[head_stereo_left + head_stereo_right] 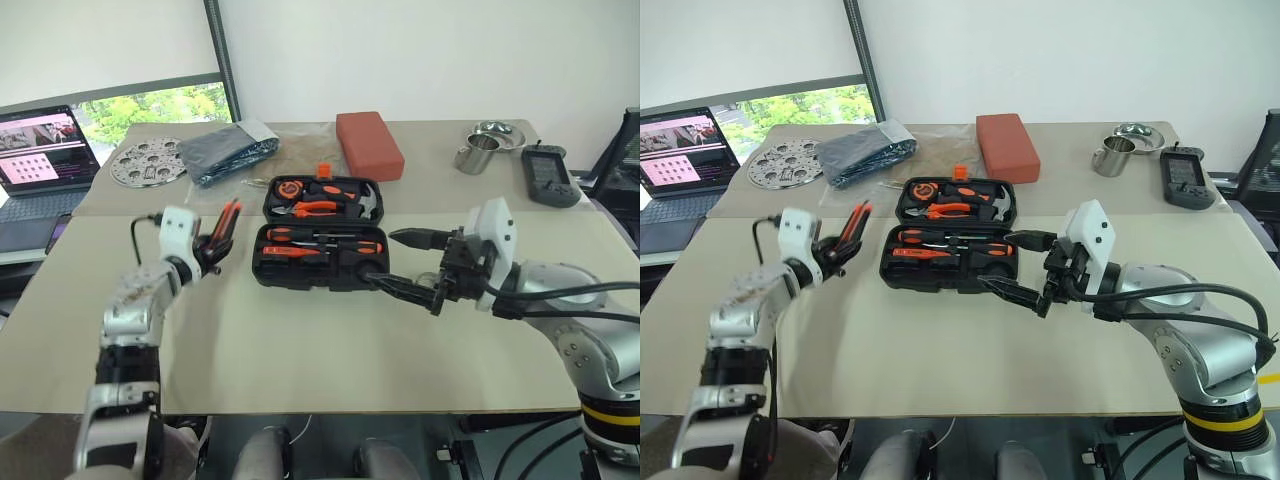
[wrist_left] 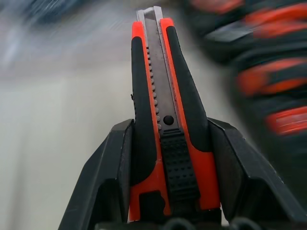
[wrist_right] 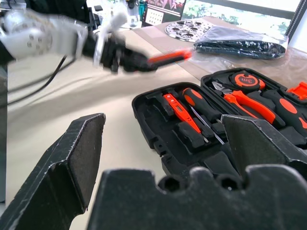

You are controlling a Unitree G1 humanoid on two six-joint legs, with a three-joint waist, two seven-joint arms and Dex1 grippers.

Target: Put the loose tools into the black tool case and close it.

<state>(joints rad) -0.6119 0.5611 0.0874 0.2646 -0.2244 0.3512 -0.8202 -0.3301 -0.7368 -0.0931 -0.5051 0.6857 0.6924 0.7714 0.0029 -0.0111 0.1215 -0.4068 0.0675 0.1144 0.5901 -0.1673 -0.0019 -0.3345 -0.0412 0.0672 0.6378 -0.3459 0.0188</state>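
My left gripper (image 1: 215,245) is shut on the orange-black utility knife (image 2: 163,120) and holds it above the table, left of the black tool case (image 1: 300,281). The knife (image 1: 228,222) points up and away from me. The case lies open. Its front half holds two screwdrivers (image 1: 320,240) and a slim orange tester screwdriver (image 3: 180,111). The raised lid half holds pliers, a hammer and a tape measure. My right gripper (image 1: 405,262) is open at the case's front right corner, with nothing between its fingers.
A red-orange block (image 1: 368,145) lies behind the case. A dark bag (image 1: 225,150) and a perforated metal disc (image 1: 147,162) are at the back left, and a laptop (image 1: 40,160) at the far left. A metal cup (image 1: 478,155), a bowl (image 1: 497,133) and a black handheld device (image 1: 548,175) stand at the back right.
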